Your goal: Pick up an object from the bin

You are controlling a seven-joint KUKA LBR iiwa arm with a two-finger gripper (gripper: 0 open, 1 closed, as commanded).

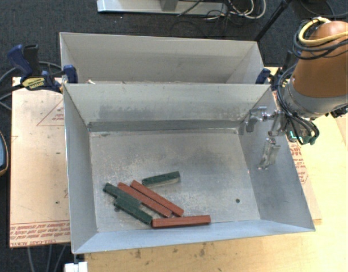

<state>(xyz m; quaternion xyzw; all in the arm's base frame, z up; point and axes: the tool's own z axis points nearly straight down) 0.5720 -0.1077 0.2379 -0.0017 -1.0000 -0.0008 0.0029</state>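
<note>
Bin: grey metal bin (pixel 162 103) with sloping walls and a flat, scuffed floor; a rear compartment (pixel 162 58) of the same grey metal stands behind its back wall

Arm: reaches in from the right of the view; an orange cover (pixel 324 55) wraps the wrist; black cables (pixel 298 126) loop beneath it

Gripper: the gripper (pixel 267 154) hangs at the bin's right side, over the upper part of the right sloping wall and near the back right corner; a thin metal part points down toward that wall; whether it touches the wall is unclear

Grip state: whether it is spread or closed is not discernible from this view

Things to pick: a small cluster of flat bars lies on the floor toward the front left, well apart from the gripper

Short green bar: the short green bar (pixel 161 179) lies nearly level at the top of the cluster, just beside the upper ends of the red ones; of all the bars its right end reaches furthest toward the back of the bin

Long red-brown bars: the two long red-brown bars (pixel 154 199) lie side by side, touching, slanting down to the right

Dark green bars: the dark green bars (pixel 127 204) lie along the left of the red pair on the same slant, touching it

Front red-brown bar: the front red-brown bar (pixel 181 221) lies level, just beside the front wall; its left end meets the lower end of the dark green bars; its right end is the point of the cluster furthest to the gripper's side

Speck: a small dark speck (pixel 237 200) sits on the floor between the cluster and the right wall
</note>
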